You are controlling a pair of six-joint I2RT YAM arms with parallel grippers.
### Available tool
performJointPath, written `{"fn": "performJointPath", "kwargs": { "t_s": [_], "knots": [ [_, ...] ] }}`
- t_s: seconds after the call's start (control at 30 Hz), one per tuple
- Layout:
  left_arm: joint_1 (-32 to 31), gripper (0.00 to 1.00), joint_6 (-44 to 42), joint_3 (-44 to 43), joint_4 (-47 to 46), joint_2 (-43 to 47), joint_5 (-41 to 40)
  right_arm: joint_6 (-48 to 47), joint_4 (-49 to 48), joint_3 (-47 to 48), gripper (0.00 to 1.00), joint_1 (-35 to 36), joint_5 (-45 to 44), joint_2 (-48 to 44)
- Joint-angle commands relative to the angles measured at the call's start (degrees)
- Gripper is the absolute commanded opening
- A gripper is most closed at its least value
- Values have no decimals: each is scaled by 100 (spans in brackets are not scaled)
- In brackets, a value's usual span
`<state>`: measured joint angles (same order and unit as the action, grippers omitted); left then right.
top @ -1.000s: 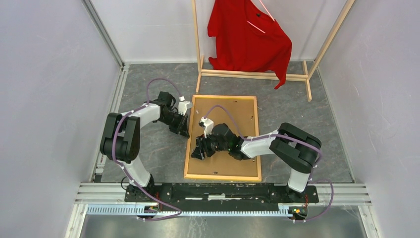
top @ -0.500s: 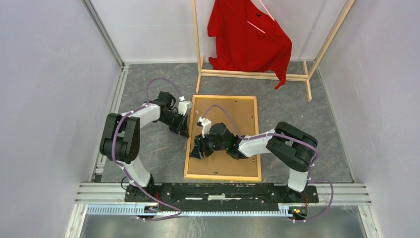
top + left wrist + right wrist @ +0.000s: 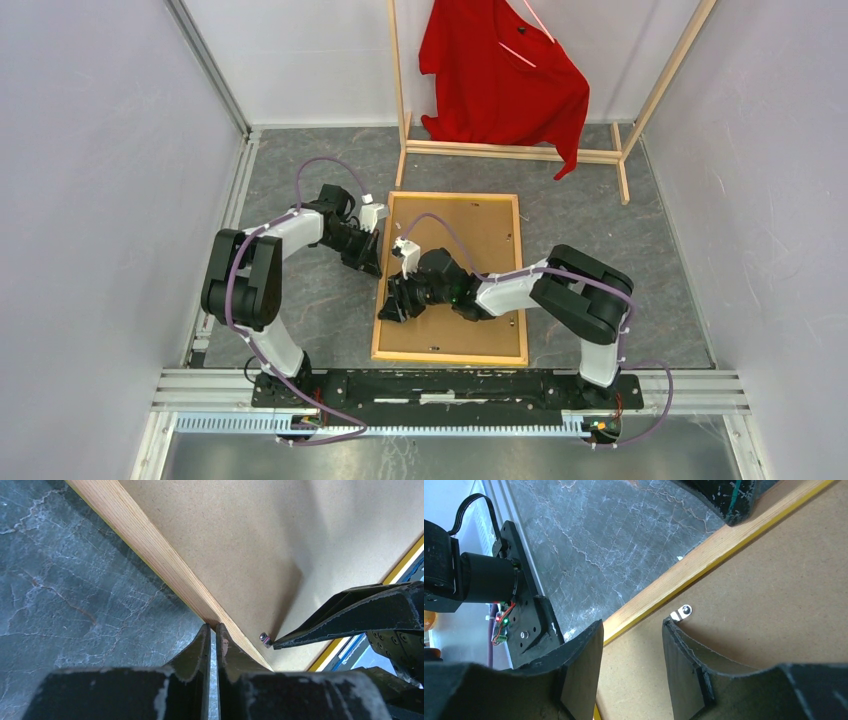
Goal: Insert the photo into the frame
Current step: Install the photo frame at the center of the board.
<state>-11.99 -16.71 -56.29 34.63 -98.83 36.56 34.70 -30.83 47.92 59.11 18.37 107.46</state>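
- Lying back-up, the frame (image 3: 450, 195) holds a brown backing board (image 3: 470, 240); a clothes rack (image 3: 510, 152) with a red shirt (image 3: 495, 80) stands beyond its far edge.
- Left gripper (image 3: 212, 630) meets the frame's left rail, fingers pressed together.
- Right gripper (image 3: 631, 625), reaching across the frame, hangs spread beside a metal tab (image 3: 682, 612).

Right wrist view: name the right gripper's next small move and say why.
Probably lower the open right gripper slightly onto the metal tab on the backing board and turn it. The tab lies just past its fingertips, beside the rail of the frame, and the shut left gripper rests its tips on that rail, seemingly steadying it.
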Motion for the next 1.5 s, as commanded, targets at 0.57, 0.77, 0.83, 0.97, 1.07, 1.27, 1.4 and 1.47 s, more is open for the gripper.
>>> {"fn": "performJointPath", "kwargs": {
  "t_s": [0.57,0.77,0.83,0.97,1.07,1.27,1.4,1.47],
  "knots": [
    [-84,6,-293,155,-207,28,-363,-150,118,-25,53,-17,-142,-405],
    [-84,6,-288,154,-198,32,-366,-112,64,-18,53,-39,-175,-247],
    [-82,5,-288,154,-202,24,-361,-119,61,-28,53,-50,-177,-230],
    [-84,5,-306,167,-204,13,-347,-117,52,-20,53,-53,-177,-148],
    [-84,5,-315,184,-202,25,-351,-87,8,-37,53,-49,-177,-80],
    [-86,6,-324,182,-205,73,-348,24,-105,-45,53,-53,-85,28],
    [-84,6,-324,180,-202,92,-340,98,-201,-96,53,-50,-79,70],
    [-83,5,-324,187,-202,84,-341,134,-251,-114,52,-51,-99,73]
  ]
}}
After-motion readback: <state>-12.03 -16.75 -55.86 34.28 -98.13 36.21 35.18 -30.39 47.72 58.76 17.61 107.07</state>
